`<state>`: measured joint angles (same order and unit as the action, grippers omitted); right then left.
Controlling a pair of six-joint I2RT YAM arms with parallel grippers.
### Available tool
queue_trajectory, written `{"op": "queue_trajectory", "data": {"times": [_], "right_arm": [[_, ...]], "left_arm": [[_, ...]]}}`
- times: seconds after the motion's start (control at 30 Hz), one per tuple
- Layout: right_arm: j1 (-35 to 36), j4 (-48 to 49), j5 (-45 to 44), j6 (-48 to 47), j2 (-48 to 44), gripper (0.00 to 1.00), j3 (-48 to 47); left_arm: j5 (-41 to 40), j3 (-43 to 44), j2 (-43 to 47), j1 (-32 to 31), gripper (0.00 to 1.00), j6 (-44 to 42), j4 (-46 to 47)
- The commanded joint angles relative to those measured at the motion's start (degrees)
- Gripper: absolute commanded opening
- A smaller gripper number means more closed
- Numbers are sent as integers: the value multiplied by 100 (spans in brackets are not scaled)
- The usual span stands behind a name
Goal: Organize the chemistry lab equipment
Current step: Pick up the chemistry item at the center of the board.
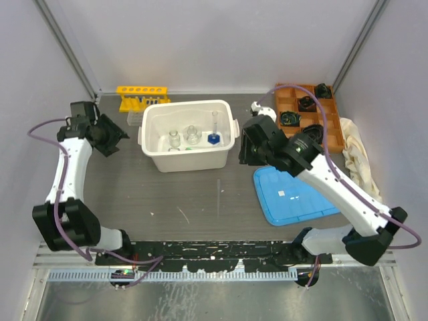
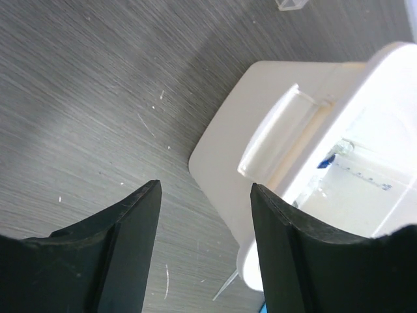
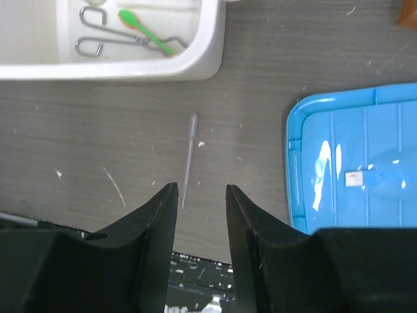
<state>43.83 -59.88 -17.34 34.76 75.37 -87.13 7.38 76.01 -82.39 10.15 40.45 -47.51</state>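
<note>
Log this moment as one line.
left gripper: open, empty, beside white bin | right gripper: open, empty, pointed toward pipette on table | in bin: tongs, green spatula, flasks, cylinder | blue lid: on table

In the right wrist view the white tub (image 3: 130, 69) runs off the top and left edges, and the blue lid (image 3: 352, 171) is cropped at the right. From above, the right arm (image 1: 334, 179) hides part of the orange tray (image 1: 332, 131) and the cream cloth (image 1: 356, 151). What stands in the clear plastic rack (image 1: 135, 118) and the yellow rack (image 1: 142, 92) is too small to tell. The left wrist view blurs the blue-based cylinder (image 2: 339, 152) inside the tub.
</note>
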Motion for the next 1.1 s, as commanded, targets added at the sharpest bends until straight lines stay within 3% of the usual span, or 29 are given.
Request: {"op": "queue_trajectory", "data": {"times": [0.0, 0.23, 0.43, 0.73, 1.07], "right_arm": [[547, 521, -263, 489, -761, 42, 765], [1704, 1494, -648, 882, -1448, 43, 2722], [1848, 2710, -1043, 995, -1807, 46, 4197], [1848, 3936, -634, 646, -246, 50, 4160], [1701, 4524, -289, 637, 1143, 48, 3722]], "left_arm": [[143, -395, 1182, 31, 60, 227, 649], [1207, -901, 2381, -124, 58, -77, 595], [1473, -1472, 3708, -215, 61, -271, 563], [1722, -1821, 4213, -218, 62, -482, 79], [1490, -2070, 4475, -216, 62, -706, -125]]}}
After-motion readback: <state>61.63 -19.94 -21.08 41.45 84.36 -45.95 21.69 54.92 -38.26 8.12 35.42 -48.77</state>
